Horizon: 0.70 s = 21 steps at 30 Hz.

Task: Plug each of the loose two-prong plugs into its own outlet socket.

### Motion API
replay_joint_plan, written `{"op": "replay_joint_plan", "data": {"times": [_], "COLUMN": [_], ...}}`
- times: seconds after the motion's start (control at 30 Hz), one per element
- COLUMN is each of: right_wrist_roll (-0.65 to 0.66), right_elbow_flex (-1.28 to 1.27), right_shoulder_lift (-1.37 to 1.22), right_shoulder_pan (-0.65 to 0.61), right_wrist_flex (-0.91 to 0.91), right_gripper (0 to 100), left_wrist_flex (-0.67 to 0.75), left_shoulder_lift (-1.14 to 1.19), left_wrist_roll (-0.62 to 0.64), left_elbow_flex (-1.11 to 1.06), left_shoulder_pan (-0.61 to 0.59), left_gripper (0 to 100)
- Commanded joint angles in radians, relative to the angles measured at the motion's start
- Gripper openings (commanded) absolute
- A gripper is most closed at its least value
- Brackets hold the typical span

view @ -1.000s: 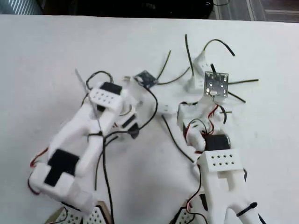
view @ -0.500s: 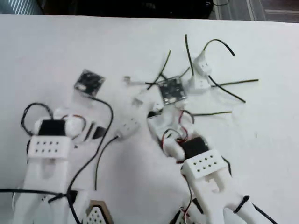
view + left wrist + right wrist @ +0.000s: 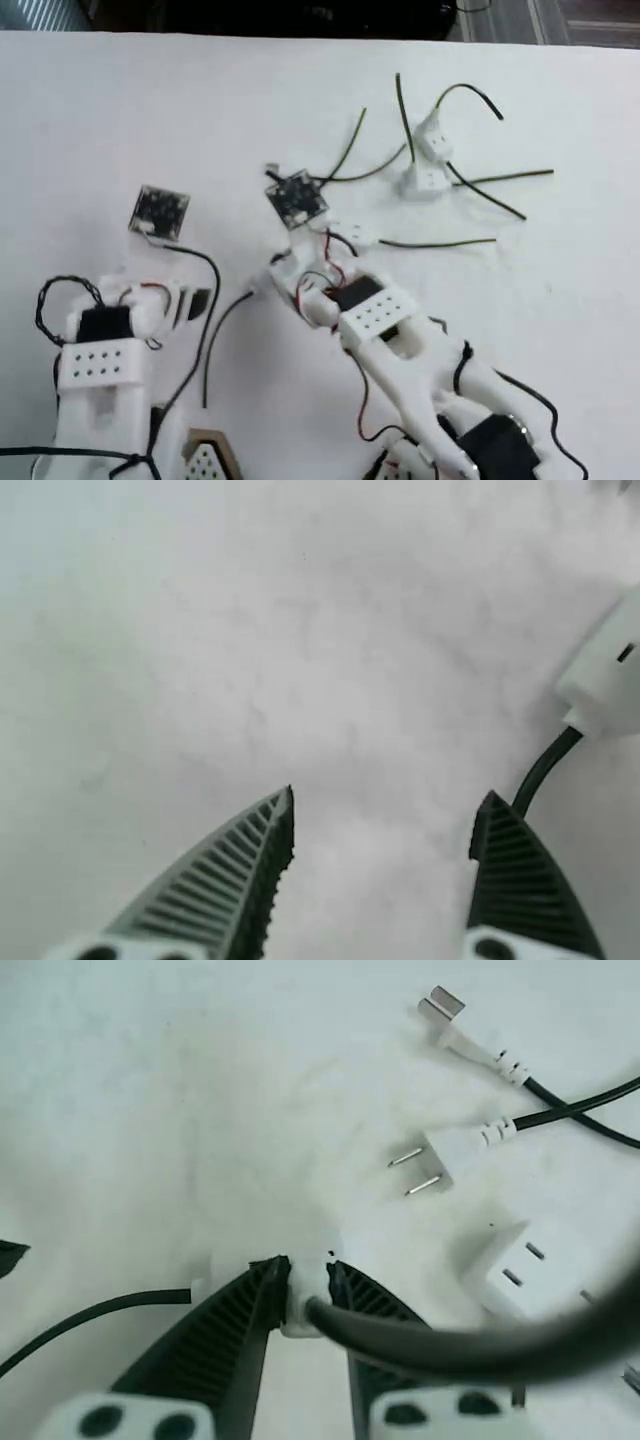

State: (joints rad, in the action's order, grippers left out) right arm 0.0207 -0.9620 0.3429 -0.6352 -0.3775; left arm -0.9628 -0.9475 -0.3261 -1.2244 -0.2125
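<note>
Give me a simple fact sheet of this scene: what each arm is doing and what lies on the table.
Surface: white table
Left arm: left end effector open above bare table, holding nothing
Right arm: right end effector shut on a white plastic plug with a black cord
Loose plugs: white two-prong plug with bare metal prongs; second white plug near it; both unplugged
Socket: white plastic outlet block, its two slots empty
</note>
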Motion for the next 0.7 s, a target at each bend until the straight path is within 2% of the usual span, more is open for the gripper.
{"op": "replay_joint_plan", "data": {"times": [0.0, 0.13, 0.33, 0.5, 0.67], "right_wrist_roll": [0.012, 0.017, 0.163, 0.184, 0.18], "right_elbow_flex": [0.051, 0.051, 0.051, 0.055, 0.161], "right_shoulder_lift": [-0.016, -0.051, -0.082, -0.082, -0.084], "right_shoulder_pan": [-0.007, 0.002, 0.01, 0.01, 0.015], "right_wrist_flex": [0.062, 0.104, 0.094, 0.091, -0.102], "right_gripper": [1.7, 1.7, 1.7, 1.7, 1.7], "left_wrist_flex": [0.02, 0.02, 0.02, 0.018, 0.044], "left_shoulder_lift": [-0.027, -0.027, -0.022, -0.021, -0.027], "left_wrist_roll": [0.006, 0.006, 0.006, 0.006, 0.005], "left_elbow_flex": [-0.008, -0.009, -0.009, -0.011, -0.037], "left_shoulder_pan": [-0.01, -0.01, -0.01, -0.01, -0.01], "left_gripper": [28, 28, 28, 28, 28]}}
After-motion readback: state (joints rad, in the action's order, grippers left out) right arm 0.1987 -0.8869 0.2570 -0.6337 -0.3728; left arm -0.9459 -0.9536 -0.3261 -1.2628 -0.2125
